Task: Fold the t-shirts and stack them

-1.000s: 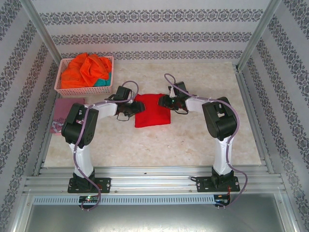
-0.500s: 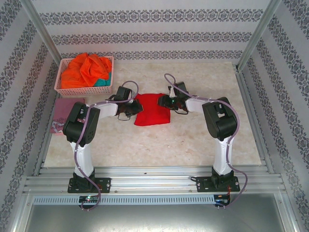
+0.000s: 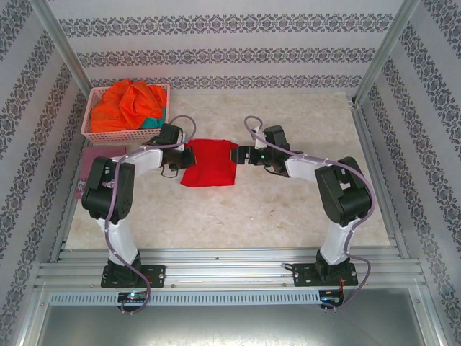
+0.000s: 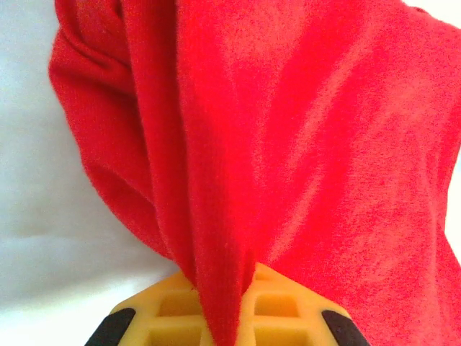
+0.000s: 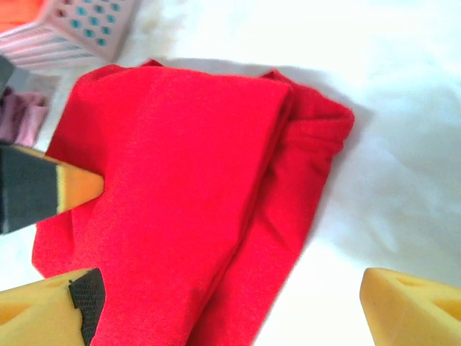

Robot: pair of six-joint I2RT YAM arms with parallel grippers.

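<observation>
A plain bright red t-shirt (image 3: 209,164) lies folded on the table between the two arms. My left gripper (image 3: 185,155) is shut on its left edge; in the left wrist view a fold of the red t-shirt (image 4: 302,144) is pinched between the yellow fingers (image 4: 288,310). My right gripper (image 3: 241,153) is open at the shirt's right edge, holding nothing. In the right wrist view its fingertips (image 5: 403,303) stand wide apart, with the red t-shirt (image 5: 180,180) lying flat ahead. Orange and teal t-shirts (image 3: 130,101) are heaped in the basket. A dusty maroon t-shirt (image 3: 92,169) lies folded at the left.
The pink lattice basket (image 3: 95,133) stands at the back left of the table, and its corner (image 5: 79,32) also appears in the right wrist view. Metal frame posts and patterned walls enclose the table (image 3: 288,209). Bare tabletop lies to the right of and in front of the red shirt.
The left gripper closed on the red shirt's left edge and pulled it a little to the left. The right gripper opened, let go of the shirt and rose a little.
</observation>
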